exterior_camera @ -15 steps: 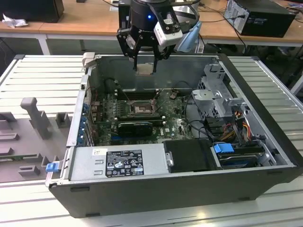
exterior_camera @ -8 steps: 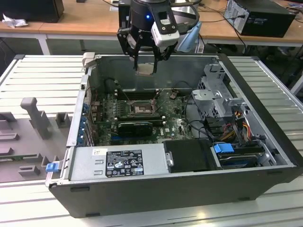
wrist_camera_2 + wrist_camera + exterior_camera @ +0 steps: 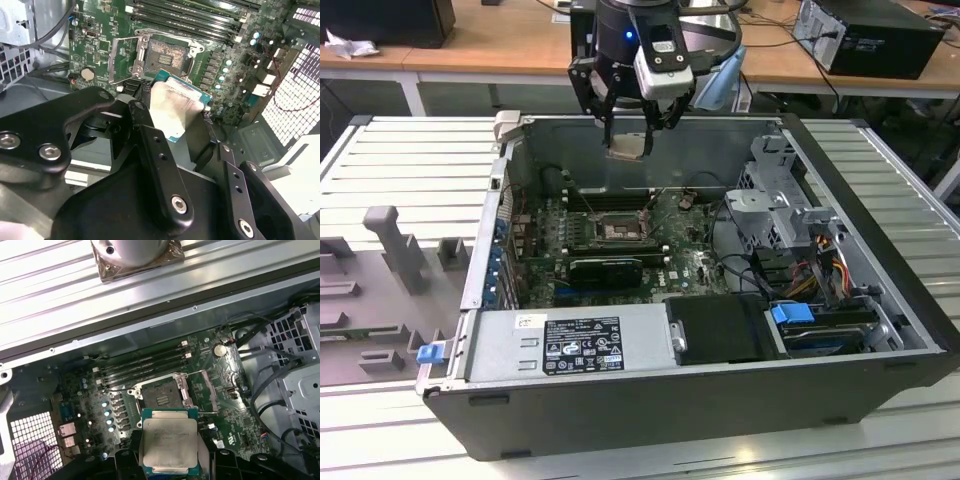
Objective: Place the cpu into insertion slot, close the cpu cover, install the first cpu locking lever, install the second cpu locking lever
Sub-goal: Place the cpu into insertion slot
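The cpu point(image 3: 626, 148) was clamped by the gripper point(image 3: 630, 132) above the computer case point(image 3: 720, 400).
The case was set on a ribbed table point(image 3: 410, 160) before wooden desks point(image 3: 490, 40); the insertion slot point(image 3: 618, 230) was uncovered.

cpu point(image 3: 625, 148) above insertion slot point(image 3: 617, 229) — apart.

Reaches down from above with the arm point(image 3: 620, 25), wrist close to vertical, small blue light lit on the wrist housing. Points the gripper point(image 3: 627, 138) straight downward. Closes the black fingers point(image 3: 150, 145) in on two opposite edges of the cpu point(image 3: 169, 442). Grips it roughly level, pale metal top turned up toward both wrist cameras. Holds it aloft, finger links angled inward.
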### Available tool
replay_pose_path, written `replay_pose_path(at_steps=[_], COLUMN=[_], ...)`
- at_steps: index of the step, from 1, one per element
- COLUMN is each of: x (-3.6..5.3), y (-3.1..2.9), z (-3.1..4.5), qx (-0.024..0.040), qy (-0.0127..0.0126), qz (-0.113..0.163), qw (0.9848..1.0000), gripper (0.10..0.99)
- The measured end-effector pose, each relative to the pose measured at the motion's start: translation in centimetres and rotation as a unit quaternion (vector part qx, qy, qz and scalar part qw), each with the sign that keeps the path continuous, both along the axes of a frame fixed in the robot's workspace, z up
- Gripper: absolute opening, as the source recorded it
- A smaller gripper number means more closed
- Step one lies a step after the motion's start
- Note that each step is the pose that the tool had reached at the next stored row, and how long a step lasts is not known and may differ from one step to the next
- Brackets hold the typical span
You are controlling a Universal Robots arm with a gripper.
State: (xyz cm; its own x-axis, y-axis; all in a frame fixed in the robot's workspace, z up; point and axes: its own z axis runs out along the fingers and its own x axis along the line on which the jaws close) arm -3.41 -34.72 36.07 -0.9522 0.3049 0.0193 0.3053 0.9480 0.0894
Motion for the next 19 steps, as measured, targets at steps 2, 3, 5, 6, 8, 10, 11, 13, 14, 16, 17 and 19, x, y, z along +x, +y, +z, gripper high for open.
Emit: replay_pose_path(at_steps=[2,3,5,6,8,10,11,13,14,16,17,19], x=[0.0,0.0,0.0,0.0,0.0,0.0,0.0,0.0,0.0,0.0,0.0,0.0], y=[0.0,0.0,0.0,0.0,0.0,0.0,0.0,0.0,0.0,0.0,0.0,0.0], z=[0.0,0.0,0.0,0.0,0.0,0.0,0.0,0.0,0.0,0.0,0.0,0.0], qx=[0.0,0.0,0.0,0.0,0.0,0.0,0.0,0.0,0.0,0.0,0.0,0.0], qy=[0.0,0.0,0.0,0.0,0.0,0.0,0.0,0.0,0.0,0.0,0.0,0.0], qz=[-0.008,-0.01,-0.016,-0.019,-0.027,-0.036,-0.038,-0.048,-0.053,-0.064,-0.07,-0.076], qw=[1.0,0.9999,0.9999,0.9998,0.9996,0.9994,0.9993,0.9989,0.9986,0.9979,0.9976,0.9971], gripper=[0.525,0.525,0.525,0.525,0.525,0.525,0.525,0.525,0.525,0.525,0.525,0.525])
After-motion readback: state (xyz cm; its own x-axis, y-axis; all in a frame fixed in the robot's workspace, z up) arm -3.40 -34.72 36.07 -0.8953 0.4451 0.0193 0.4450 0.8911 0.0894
